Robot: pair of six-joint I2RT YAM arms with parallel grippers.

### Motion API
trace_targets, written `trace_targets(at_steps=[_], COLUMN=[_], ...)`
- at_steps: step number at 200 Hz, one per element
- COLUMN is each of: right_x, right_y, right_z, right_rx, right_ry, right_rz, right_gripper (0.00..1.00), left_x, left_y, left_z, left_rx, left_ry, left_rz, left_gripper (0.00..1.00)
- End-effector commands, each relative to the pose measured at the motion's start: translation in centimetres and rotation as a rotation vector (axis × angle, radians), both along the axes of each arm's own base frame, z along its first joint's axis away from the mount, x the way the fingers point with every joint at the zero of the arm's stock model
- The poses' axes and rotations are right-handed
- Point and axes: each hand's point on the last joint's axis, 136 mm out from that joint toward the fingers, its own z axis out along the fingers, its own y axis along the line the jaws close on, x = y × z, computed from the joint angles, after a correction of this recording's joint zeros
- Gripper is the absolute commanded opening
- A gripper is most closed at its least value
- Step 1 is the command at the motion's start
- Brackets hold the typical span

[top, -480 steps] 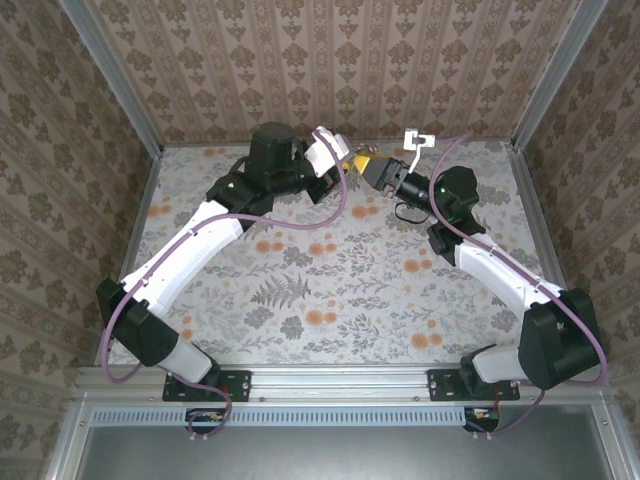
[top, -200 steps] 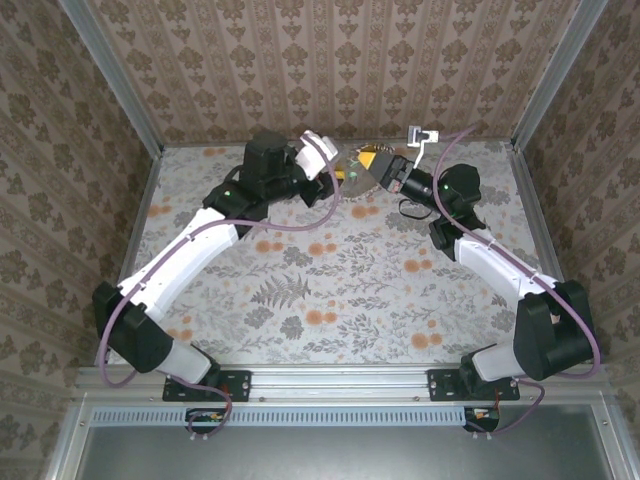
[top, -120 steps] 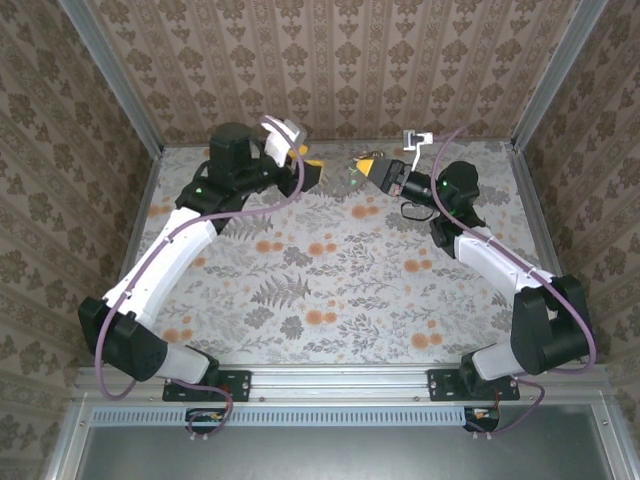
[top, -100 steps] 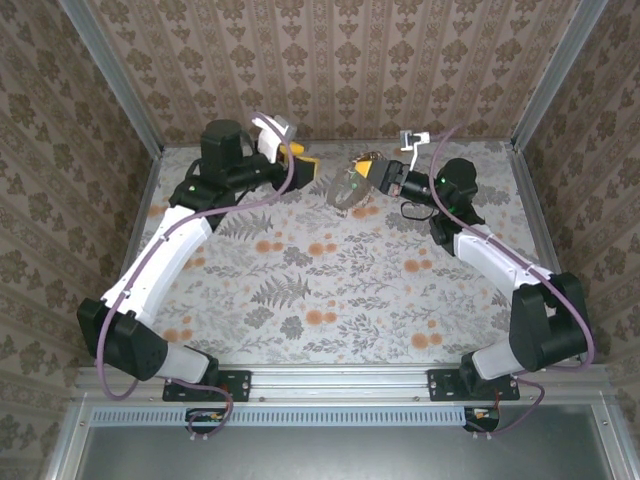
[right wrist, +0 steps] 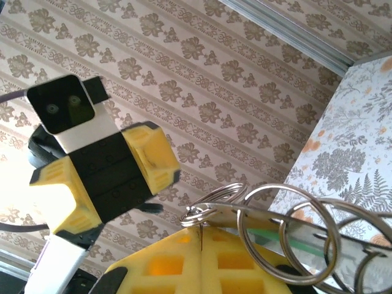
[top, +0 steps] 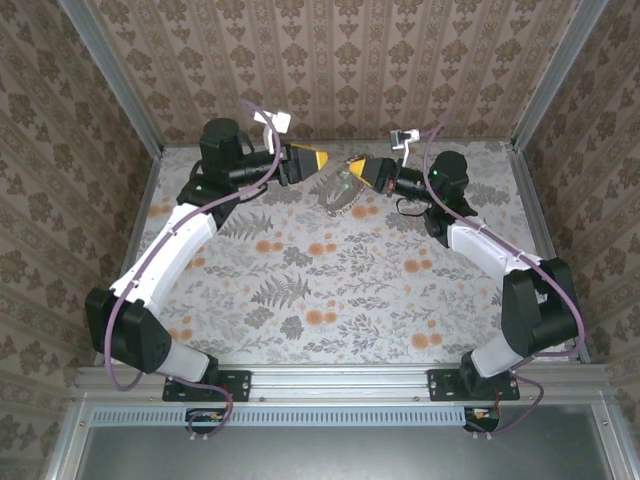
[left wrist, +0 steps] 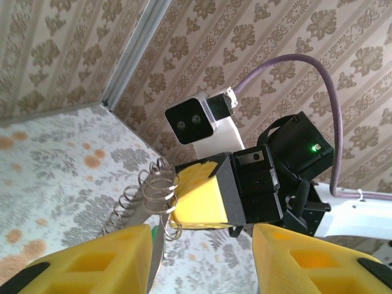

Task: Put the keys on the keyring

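Observation:
The keyring (top: 338, 190) is a bunch of several silvery wire rings hanging over the far middle of the table. My right gripper (top: 352, 172) is shut on one of them; its yellow pads (right wrist: 202, 257) pinch a ring (right wrist: 214, 211) at the tips. A flat silvery blade with a green part, the key (right wrist: 288, 242), runs through the rings. My left gripper (top: 322, 162) faces the right one from the left, open. In the left wrist view the rings (left wrist: 158, 190) and the blade (left wrist: 153, 251) sit just inside its left finger (left wrist: 86, 260); nothing is clamped.
The patterned back wall (top: 340, 70) stands close behind both grippers, with metal corner posts (top: 110, 80) at either side. The floral table (top: 330, 290) stretches open toward the arm bases. The right wrist's camera block (left wrist: 199, 122) sits just above the held rings.
My left gripper drew back to the left away from the rings, then turned its fingers to face them. My right gripper came down a little and closed on the rings.

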Motion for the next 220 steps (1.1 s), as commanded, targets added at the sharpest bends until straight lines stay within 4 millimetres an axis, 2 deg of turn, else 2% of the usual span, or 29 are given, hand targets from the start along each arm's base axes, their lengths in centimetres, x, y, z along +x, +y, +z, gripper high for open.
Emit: trace_targets(at_steps=[1, 45, 89, 133, 220], right_x=[-0.2, 0.1, 0.0, 0.1, -0.3], right_y=[0.0, 0.0, 0.0, 0.0, -0.2], right_z=[3.1, 2.9, 2.9, 2.9, 3.5], right_rx=[0.039, 0.037, 0.037, 0.033, 0.042], right_ry=[-0.080, -0.076, -0.076, -0.080, -0.092], right_rz=[0.018, 0.014, 0.015, 0.005, 0.004], right_gripper=[0.00, 0.00, 0.00, 0.00, 0.00], left_x=[-1.6, -1.5, -1.0, -1.4, -0.9], left_y=[-1.6, -2.2, -2.7, -2.5, -2.4], left_z=[0.5, -0.8, -1.2, -1.1, -3.0], left_rx=[-0.050, -0.032, -0.049, -0.051, -0.013], left_ry=[0.060, 0.103, 0.122, 0.118, 0.134], left_rz=[-0.067, -0.068, -0.080, -0.085, -0.054], left_gripper=[0.45, 0.41, 0.35, 0.35, 0.35])
